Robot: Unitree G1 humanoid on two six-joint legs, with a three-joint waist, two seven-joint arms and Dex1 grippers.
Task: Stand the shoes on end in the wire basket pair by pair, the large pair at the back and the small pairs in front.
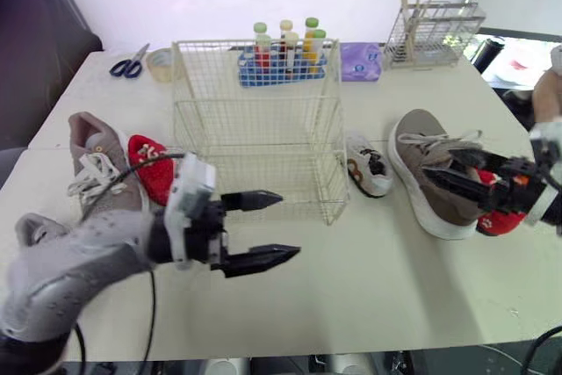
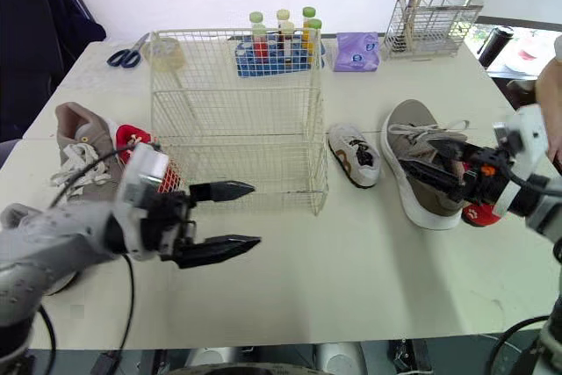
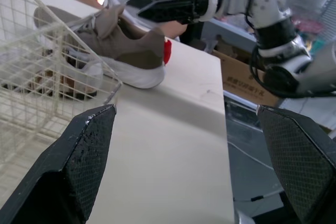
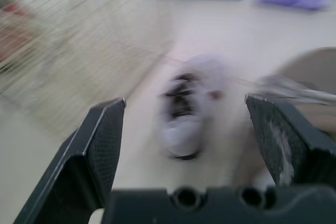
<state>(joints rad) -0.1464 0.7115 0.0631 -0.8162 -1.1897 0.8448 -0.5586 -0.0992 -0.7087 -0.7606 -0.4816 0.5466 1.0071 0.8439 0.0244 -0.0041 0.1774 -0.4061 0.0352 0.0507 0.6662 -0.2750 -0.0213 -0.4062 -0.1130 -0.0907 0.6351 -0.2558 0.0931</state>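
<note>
Shoes lie around the basket [image 1: 256,129], not in it: brown shoe [image 1: 97,164] and red shoe [image 1: 149,167] at 9 o'clock, white shoe [image 1: 367,164] and second brown shoe [image 1: 436,204] at 3. Left gripper [image 1: 263,230], at 6, is spread wide in air. Right gripper [image 1: 439,164], spread too, hangs over the second brown shoe.

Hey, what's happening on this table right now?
A robot is set to load shoes into the wire basket, which holds none yet. Both grippers are open and empty: the left gripper hovers in front of the basket, the right gripper above the large brown shoe, facing the small white shoe.
</note>
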